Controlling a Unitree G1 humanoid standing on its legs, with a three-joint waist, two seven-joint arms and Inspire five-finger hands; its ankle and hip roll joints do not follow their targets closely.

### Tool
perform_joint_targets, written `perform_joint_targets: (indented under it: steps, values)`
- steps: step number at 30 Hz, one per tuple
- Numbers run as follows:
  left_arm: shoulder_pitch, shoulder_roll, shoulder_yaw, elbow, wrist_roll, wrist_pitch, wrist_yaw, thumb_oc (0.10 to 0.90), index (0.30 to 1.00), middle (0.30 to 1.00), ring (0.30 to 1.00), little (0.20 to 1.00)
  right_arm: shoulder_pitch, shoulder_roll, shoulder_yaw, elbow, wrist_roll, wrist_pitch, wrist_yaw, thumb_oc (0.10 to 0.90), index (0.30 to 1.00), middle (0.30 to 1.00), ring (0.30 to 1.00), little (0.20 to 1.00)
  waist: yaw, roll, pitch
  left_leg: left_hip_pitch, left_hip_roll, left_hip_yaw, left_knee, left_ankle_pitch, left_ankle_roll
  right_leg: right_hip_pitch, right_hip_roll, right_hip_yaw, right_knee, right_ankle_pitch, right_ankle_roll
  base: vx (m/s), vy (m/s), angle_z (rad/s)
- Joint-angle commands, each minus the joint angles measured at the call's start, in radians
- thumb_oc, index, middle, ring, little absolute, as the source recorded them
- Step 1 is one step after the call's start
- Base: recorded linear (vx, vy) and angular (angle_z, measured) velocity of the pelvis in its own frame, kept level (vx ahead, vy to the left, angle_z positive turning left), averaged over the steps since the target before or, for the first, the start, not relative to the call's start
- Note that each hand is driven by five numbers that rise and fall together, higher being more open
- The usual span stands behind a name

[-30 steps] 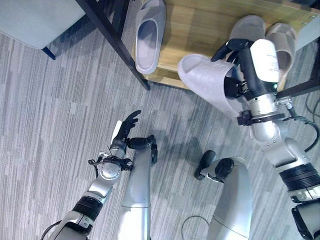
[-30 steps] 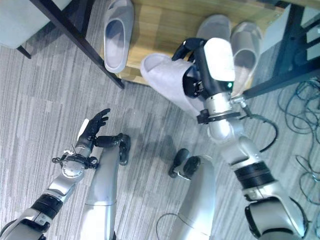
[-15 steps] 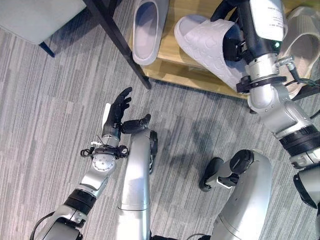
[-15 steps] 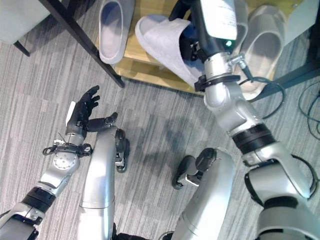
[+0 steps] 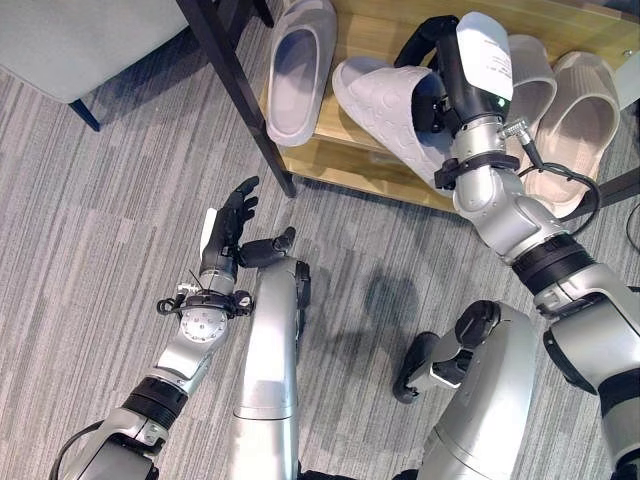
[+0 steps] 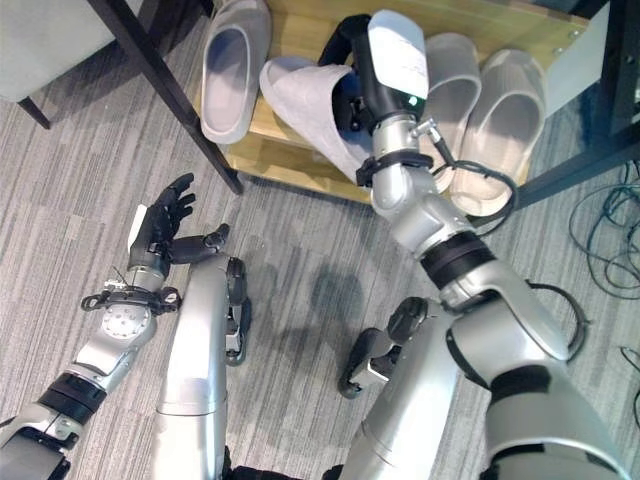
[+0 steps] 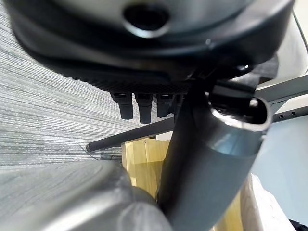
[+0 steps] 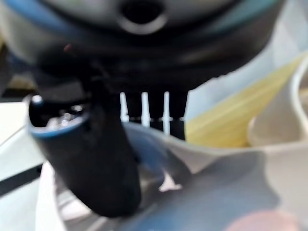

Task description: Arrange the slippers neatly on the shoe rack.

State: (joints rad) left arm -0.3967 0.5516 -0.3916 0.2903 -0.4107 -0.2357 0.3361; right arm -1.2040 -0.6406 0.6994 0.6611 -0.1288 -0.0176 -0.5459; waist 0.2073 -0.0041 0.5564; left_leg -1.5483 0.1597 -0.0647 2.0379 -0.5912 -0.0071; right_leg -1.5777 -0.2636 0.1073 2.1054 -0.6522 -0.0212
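Observation:
My right hand [image 5: 424, 38] is shut on a pale grey slipper [image 5: 385, 108], thumb [image 8: 96, 159] inside it and fingers [image 8: 154, 106] over its edge. The slipper hangs tilted, sole down, over the wooden shoe rack shelf [image 5: 365, 165]. Just to its left a matching slipper [image 5: 298, 65] lies on the shelf. A beige pair [image 5: 532, 88] [image 5: 585, 112] lies at the shelf's right end, close beside my right wrist. Over the carpet in front of the rack, my left hand [image 5: 228, 222] is open and holds nothing.
A black leg of the rack [image 5: 235, 90] slants down past the left slipper to the carpet. A grey upholstered seat [image 5: 70, 40] on a dark leg stands at the far left. Grey striped carpet [image 5: 90, 230] lies before the rack.
My right hand has carried the slipper from the shelf's front edge in over the shelf, closer to the left slipper. The view has shifted too. The left hand stays open.

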Motion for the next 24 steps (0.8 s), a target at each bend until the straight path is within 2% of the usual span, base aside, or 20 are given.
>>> perform_joint_targets:
  steps: [1, 5, 11, 15, 24]
  values:
    - [0.125, 0.003, -0.1, -0.003, 0.03, 0.026, -0.002, 0.8, 0.9, 0.9, 0.9, 0.9, -0.163, 0.001, -0.035, -0.055, 0.016, -0.041, -0.046, 0.4, 0.3, 0.3, 0.3, 0.3, 0.053, -0.025, -0.036, -0.022, 0.051, 0.081, 0.09, -0.16, 0.031, 0.008, 0.034, 0.001, 0.058, -0.034, -0.1, 0.01, -0.01, 0.05]
    - [0.123, 0.007, -0.099, 0.004, 0.029, 0.023, 0.001, 0.8, 0.9, 0.9, 0.9, 0.9, -0.164, 0.011, -0.037, -0.023, 0.027, -0.039, -0.046, 0.4, 0.3, 0.3, 0.3, 0.3, 0.051, -0.03, -0.036, -0.022, 0.046, 0.071, 0.107, -0.161, 0.029, 0.008, 0.038, 0.008, 0.065, -0.028, -0.096, 0.0, 0.0, 0.0]
    - [0.117, 0.002, -0.112, 0.01, 0.019, 0.017, 0.004, 0.8, 0.9, 0.9, 0.9, 0.9, -0.163, 0.049, -0.053, 0.018, 0.08, -0.053, -0.058, 0.4, 0.3, 0.3, 0.3, 0.3, 0.054, -0.014, -0.036, -0.022, 0.049, 0.058, 0.125, -0.16, 0.026, 0.008, 0.037, -0.001, 0.064, -0.02, -0.084, 0.0, 0.0, 0.0]
    - [0.105, -0.008, -0.125, 0.025, 0.009, 0.014, 0.004, 0.8, 0.9, 0.9, 0.9, 0.9, -0.167, 0.074, -0.065, 0.05, 0.135, -0.066, -0.063, 0.4, 0.3, 0.3, 0.3, 0.3, 0.056, -0.014, -0.036, -0.022, 0.051, 0.062, 0.122, -0.155, 0.021, 0.008, 0.033, 0.005, 0.063, -0.013, -0.079, 0.0, 0.0, 0.0]
    - [0.071, -0.025, -0.16, 0.037, 0.011, -0.001, -0.001, 0.8, 0.9, 0.9, 0.9, 0.9, -0.207, 0.08, -0.061, 0.14, 0.175, -0.063, -0.083, 0.4, 0.3, 0.3, 0.3, 0.3, 0.068, -0.033, -0.036, -0.022, 0.04, 0.083, 0.095, -0.141, 0.011, 0.008, 0.027, 0.028, 0.066, -0.007, -0.081, 0.0, 0.001, 0.05]
